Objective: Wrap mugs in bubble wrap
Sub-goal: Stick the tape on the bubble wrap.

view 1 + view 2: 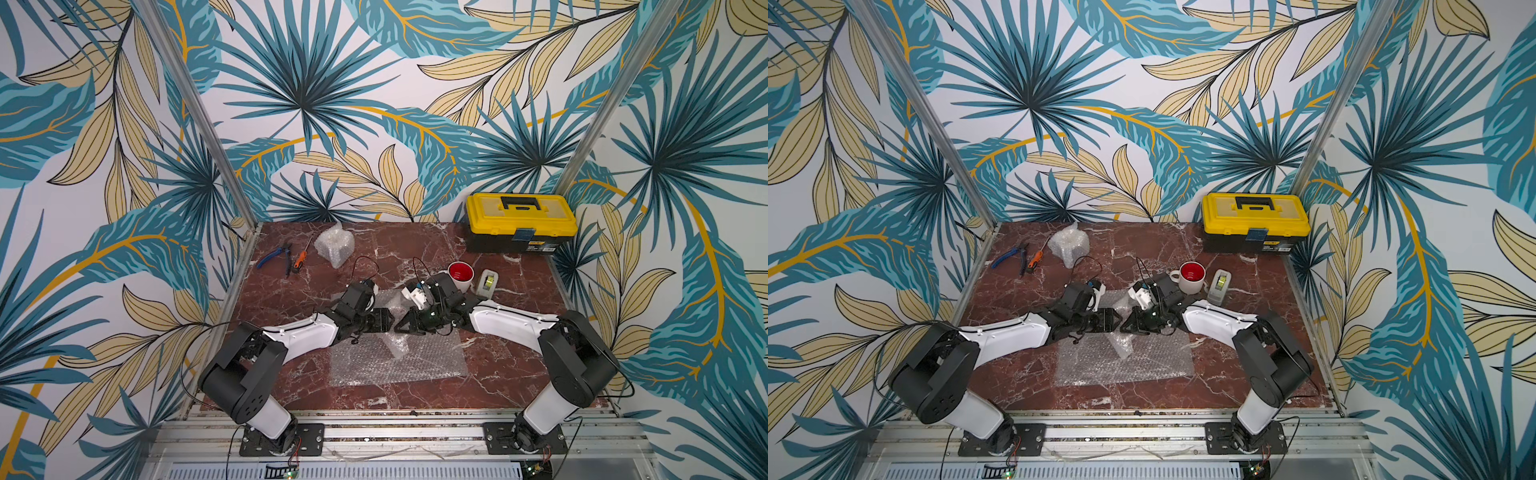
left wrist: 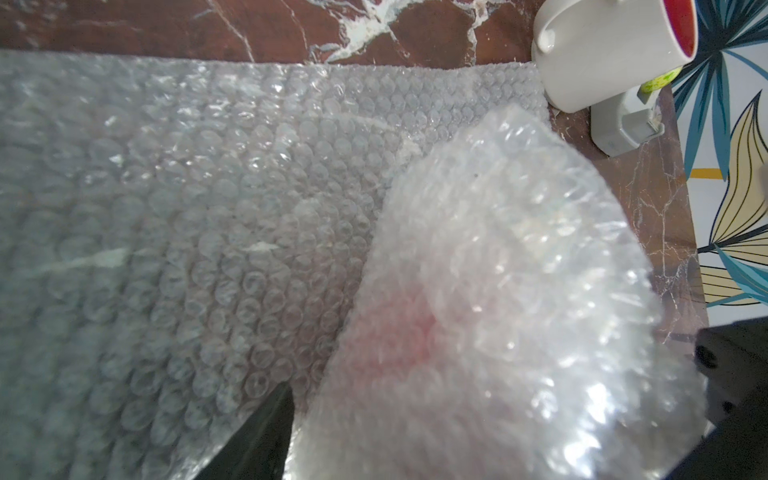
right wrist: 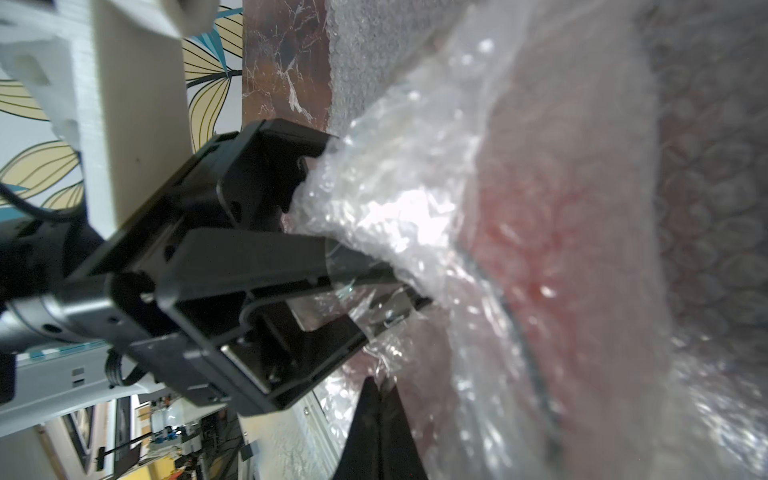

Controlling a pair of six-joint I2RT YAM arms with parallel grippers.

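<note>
2 mugs visible: white mug [image 1: 461, 275] bare, back right; red mug [image 2: 390, 332] inside bubble wrap [image 2: 519, 249], centre, on a flat sheet [image 1: 399, 365]. 1 wrapped bundle [image 1: 334, 245] back left. left gripper [image 1: 386, 321] wide, clamping red mug; right gripper [image 3: 376, 386] closed, tips touching its wrap.

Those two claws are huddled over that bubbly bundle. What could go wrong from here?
The bubble wrap looks loose around the red mug in the left claw; letting go might let it unroll. The white mug stands close beside the right arm, so a swing could tip it.
</note>
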